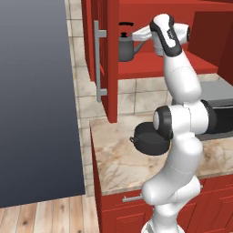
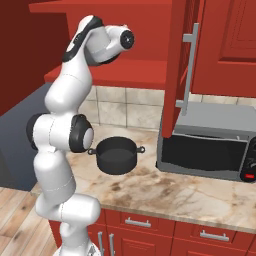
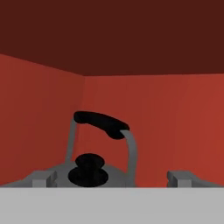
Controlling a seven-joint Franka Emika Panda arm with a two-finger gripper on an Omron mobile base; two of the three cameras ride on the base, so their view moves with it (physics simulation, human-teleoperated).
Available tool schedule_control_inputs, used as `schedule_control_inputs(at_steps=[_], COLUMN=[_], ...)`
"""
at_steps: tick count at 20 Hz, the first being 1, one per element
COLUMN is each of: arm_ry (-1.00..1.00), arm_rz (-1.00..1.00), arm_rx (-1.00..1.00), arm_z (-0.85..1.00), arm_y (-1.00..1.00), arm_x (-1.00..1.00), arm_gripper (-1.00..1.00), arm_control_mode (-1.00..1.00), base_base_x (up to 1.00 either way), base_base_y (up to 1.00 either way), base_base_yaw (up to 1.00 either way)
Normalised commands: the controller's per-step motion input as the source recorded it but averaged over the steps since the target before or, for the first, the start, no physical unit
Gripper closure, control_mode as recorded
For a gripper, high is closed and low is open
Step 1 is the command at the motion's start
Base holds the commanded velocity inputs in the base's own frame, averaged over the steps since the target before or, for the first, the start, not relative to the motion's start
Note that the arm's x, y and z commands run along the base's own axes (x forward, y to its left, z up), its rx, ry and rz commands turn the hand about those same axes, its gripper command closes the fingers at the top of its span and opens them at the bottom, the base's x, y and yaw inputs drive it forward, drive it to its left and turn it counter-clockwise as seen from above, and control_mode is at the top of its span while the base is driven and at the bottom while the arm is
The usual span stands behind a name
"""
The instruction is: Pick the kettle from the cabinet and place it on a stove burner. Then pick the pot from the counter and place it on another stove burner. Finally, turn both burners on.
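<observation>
The dark grey kettle (image 1: 124,46) stands on the red shelf inside the tall red cabinet (image 1: 150,63), whose door is swung out. In the hand view the kettle's black arched handle (image 3: 101,122) and knobbed lid (image 3: 87,168) sit close ahead, left of centre. My gripper (image 3: 114,179) is open, its fingertips (image 3: 46,179) spread wider than the handle and level with the lid. From the left base view my hand (image 1: 142,35) is at the kettle's right side. The squat black pot (image 1: 148,139) (image 2: 116,155) rests on the marbled counter (image 1: 118,161). The stove burners are out of view.
The cabinet's open door with its long grey bar handle (image 1: 97,61) (image 2: 187,70) juts out over the counter. A grey microwave (image 2: 205,145) sits on the counter to the right of the pot. A tall dark grey panel (image 1: 36,100) stands at the left.
</observation>
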Motion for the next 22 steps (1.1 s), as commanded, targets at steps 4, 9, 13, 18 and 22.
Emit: schedule_control_inputs(at_steps=[4, 9, 13, 18, 22], arm_ry=[-0.04, -0.03, 0.0, -0.01, -0.01], arm_rz=[0.05, 0.09, 0.11, 0.11, 0.1], arm_rx=[0.0, 0.0, 0.01, 0.01, 0.0], arm_z=[0.0, 0.0, 0.0, 0.0, 0.0], arm_y=[-0.12, -0.02, 0.0, 0.0, 0.06], arm_x=[0.0, 0.11, 0.27, 0.15, 0.09], arm_gripper=[-1.0, -1.0, -1.0, -1.0, 1.0], arm_control_mode=[-1.0, -1.0, -1.0, -1.0, -1.0], base_base_x=[0.0, 0.0, 0.0, 0.0, 0.0], base_base_y=[0.0, 0.0, 0.0, 0.0, 0.0], base_base_yaw=[0.0, 0.0, 0.0, 0.0, 0.0])
